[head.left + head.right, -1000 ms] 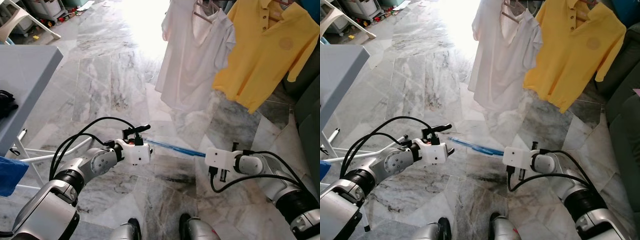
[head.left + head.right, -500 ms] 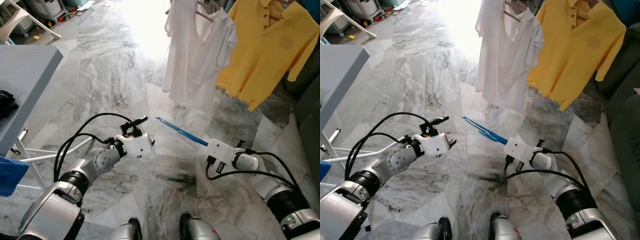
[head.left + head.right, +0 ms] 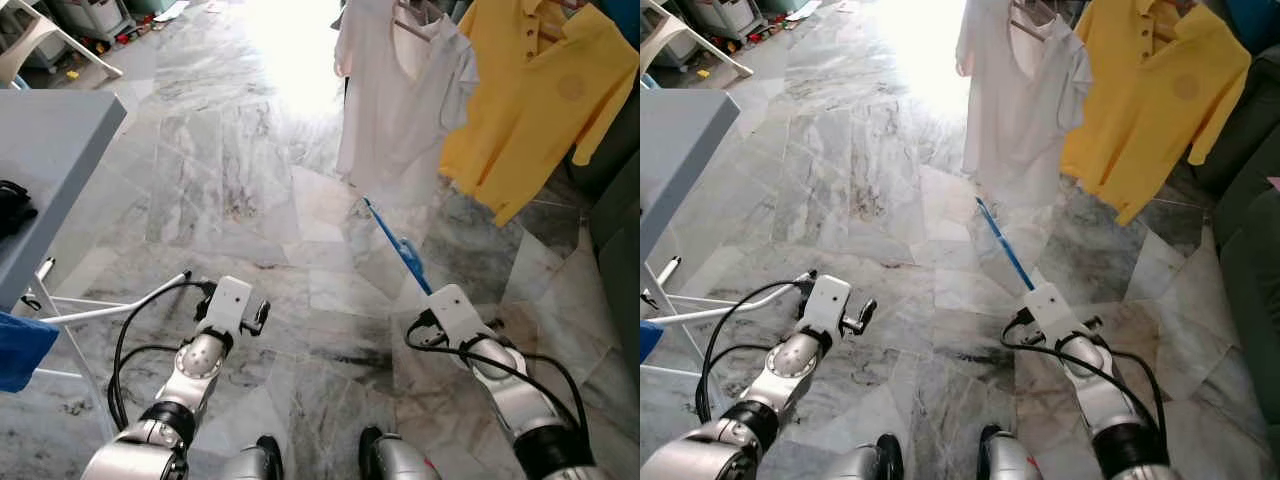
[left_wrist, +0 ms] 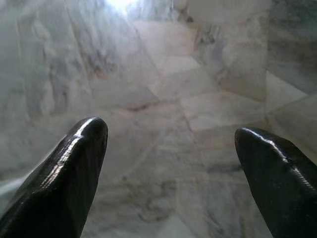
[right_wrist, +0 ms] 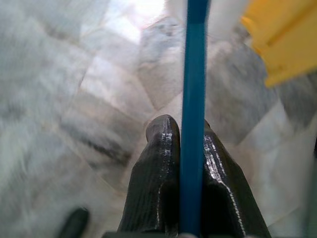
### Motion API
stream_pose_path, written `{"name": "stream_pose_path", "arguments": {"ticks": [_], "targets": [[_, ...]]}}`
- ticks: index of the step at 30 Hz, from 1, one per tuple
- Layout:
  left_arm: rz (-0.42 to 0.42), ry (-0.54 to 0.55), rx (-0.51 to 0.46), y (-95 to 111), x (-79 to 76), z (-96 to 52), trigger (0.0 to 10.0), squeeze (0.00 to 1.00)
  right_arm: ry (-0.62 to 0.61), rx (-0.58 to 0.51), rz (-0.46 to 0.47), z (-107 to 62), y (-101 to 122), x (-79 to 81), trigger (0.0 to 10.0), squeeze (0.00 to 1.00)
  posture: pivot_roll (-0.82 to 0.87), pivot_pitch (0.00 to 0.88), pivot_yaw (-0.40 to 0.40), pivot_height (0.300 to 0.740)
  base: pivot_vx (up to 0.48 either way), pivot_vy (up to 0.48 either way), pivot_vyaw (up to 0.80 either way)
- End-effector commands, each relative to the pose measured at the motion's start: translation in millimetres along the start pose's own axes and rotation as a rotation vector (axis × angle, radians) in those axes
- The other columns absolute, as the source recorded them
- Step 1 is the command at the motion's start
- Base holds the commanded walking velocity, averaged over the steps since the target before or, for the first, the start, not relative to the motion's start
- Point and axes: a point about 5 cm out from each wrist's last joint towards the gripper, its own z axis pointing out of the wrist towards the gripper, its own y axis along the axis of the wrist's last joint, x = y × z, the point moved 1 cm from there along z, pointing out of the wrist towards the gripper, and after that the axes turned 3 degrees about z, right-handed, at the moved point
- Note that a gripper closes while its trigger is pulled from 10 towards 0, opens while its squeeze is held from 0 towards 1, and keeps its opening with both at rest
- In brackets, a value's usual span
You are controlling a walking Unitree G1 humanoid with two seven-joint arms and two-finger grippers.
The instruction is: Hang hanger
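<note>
Since 1 s ago, blue hanger (image 3: 396,244) swung from lying sideways to pointing ahead, toward clothes.

Grey-white marble floor (image 3: 210,170), bright glare at far end. Grey table (image 3: 45,170) on robot's left.

White shirt (image 3: 400,100) and yellow shirt (image 3: 530,100) hang ahead, touching.

Hanger: long axis runs away from robot, far tip near white shirt's hem.

Right gripper (image 5: 185,144) clamps hanger between 2 fingers.

Left gripper (image 4: 171,136) spread wide, holds nothing, high over floor.
</note>
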Motion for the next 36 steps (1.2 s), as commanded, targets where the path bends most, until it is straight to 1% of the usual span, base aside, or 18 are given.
{"name": "stream_pose_path", "arguments": {"ticks": [1,2,3,4,5,6,7,8,10,11,13,14,15,16,19,22,25,36], "targets": [[-0.051,0.002,0.031,-9,0.9,-4.6,10.0,0.00,-0.053,-0.012,0.135,-5.8,-1,5.2,1.1,0.00,-0.20,0.183,0.037,0.740,0.000,0.000,0.00],[-0.063,-0.003,0.031,-10,-0.2,-4.9,10.0,0.00,-0.058,-0.014,0.158,-7.2,-2,9.8,3.2,0.00,-0.20,0.183,0.039,0.740,0.000,0.000,0.00],[-0.073,-0.009,0.029,-9,-1.2,-4.8,10.0,0.00,-0.060,-0.015,0.169,-8.1,-2,13.8,4.1,0.00,-0.20,0.184,0.041,0.740,0.000,0.000,0.00],[-0.079,-0.013,0.027,-9,-1.9,-4.8,10.0,0.00,-0.061,-0.015,0.171,-8.7,-2,16.1,4.1,0.00,-0.20,0.184,0.041,0.740,0.000,0.000,0.00],[-0.086,-0.021,0.023,-8,-2.9,-4.5,10.0,0.00,-0.062,-0.017,0.172,-9.2,-2,18.6,9.1,0.00,-0.20,0.185,0.041,0.740,0.000,0.000,0.00],[-0.097,-0.035,0.019,-7,-4.6,-4.3,10.0,0.00,-0.066,-0.019,0.178,-10.0,-2,21.0,10.0,0.00,-0.20,0.188,0.039,0.740,0.000,0.000,0.00],[-0.124,-0.062,0.003,-4,-9.0,-3.3,10.0,0.00,-0.074,-0.024,0.182,-12.4,-1,25.6,10.0,0.00,-0.20,0.189,0.037,0.740,0.000,0.000,0.00],[-0.129,-0.068,-0.006,-2,-10.9,-2.6,10.0,0.00,-0.079,-0.025,0.185,-13.8,-1,27.7,10.0,0.00,-0.20,0.189,0.037,0.740,0.000,0.000,0.00],[-0.144,-0.075,-0.013,1,-13.5,-1.9,10.0,0.00,-0.090,-0.023,0.199,-14.8,-1,27.6,10.0,0.00,-0.21,0.188,0.027,0.740,0.000,0.000,0.00],[-0.163,-0.088,-0.023,3,-16.6,-1.6,10.0,0.00,-0.113,-0.028,0.214,-15.8,0,25.4,10.0,0.00,-0.21,0.188,0.027,0.740,0.000,0.000,0.00],[-0.169,-0.095,-0.025,4,-17.7,-1.6,10.0,0.00,-0.125,-0.032,0.218,-16.4,0,24.1,10.0,0.00,-0.21,0.188,0.027,0.740,0.000,0.000,0.00],[-0.184,-0.118,-0.038,6,-21.8,-2.1,10.0,0.00,-0.152,-0.047,0.224,-17.3,3,18.6,10.0,0.00,-0.21,0.189,0.023,0.740,0.000,0.000,0.00],[-0.184,-0.118,-0.038,6,-21.8,-2.1,10.0,0.00,-0.152,-0.047,0.224,-17.3,3,18.6,10.0,0.00,-0.21,0.189,0.023,0.740,0.000,0.000,0.00],[-0.191,-0.136,-0.045,6,-24.9,-2.8,10.0,0.00,-0.178,-0.040,0.247,-17.7,3,12.9,10.0,0.00,-0.21,0.189,0.018,0.740,0.000,0.000,0.00],[-0.206,-0.165,-0.052,7,-28.4,-4.1,10.0,0.00,-0.195,-0.028,0.253,-19.0,1,7.4,10.0,0.00,-0.22,0.188,0.016,0.740,0.000,0.000,-0.28],[-0.207,-0.172,-0.052,7,-29.5,-4.3,10.0,0.00,-0.197,-0.028,0.251,-19.7,1,6.2,10.0,0.00,-0.22,0.188,0.016,0.740,0.160,0.000,-0.43],[-0.200,-0.203,-0.057,10,-32.2,-4.2,10.0,0.00,-0.216,-0.028,0.257,-21.0,2,4.8,10.0,0.00,-0.23,0.185,0.019,0.740,0.284,0.000,-0.42],[-0.193,-0.241,-0.071,19,-38.7,-0.6,10.0,0.00,-0.234,-0.023,0.265,-22.2,0,2.5,10.0,0.00,-0.24,0.177,0.025,0.740,0.372,0.000,-0.48]]}}
